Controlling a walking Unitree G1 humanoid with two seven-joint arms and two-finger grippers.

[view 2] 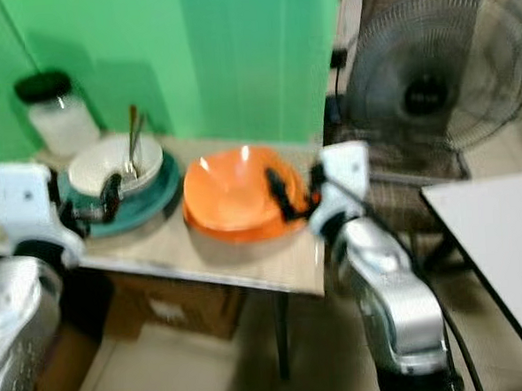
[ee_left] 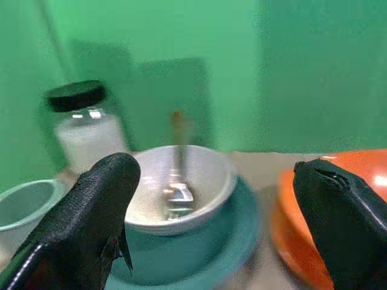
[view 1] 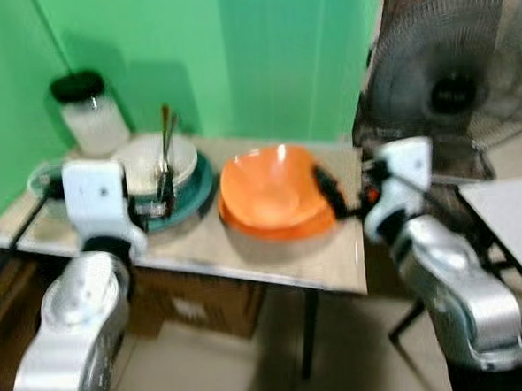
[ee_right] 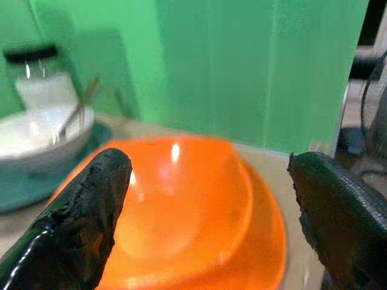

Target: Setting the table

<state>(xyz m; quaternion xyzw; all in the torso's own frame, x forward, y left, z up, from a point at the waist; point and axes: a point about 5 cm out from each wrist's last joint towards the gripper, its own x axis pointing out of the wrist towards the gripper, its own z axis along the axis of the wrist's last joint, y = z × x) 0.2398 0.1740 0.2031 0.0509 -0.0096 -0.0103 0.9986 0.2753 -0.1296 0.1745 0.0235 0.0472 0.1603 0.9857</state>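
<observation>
My left gripper [ee_left: 211, 223] hangs spread wide at the table's [view 1: 247, 254] front edge, before the white bowl [view 1: 153, 162] on its teal plate [view 1: 190, 200]. My right gripper [ee_right: 205, 211], released too, reaches from the right edge toward the orange bowl [view 1: 270, 190] at the table's middle. A jar [view 1: 92, 113] stands at the back left corner.

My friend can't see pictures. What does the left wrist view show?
Two open black fingers frame a white bowl holding a fork, set on a teal plate. Behind stands a black-lidded jar against a green wall; an orange bowl edges in.
</observation>
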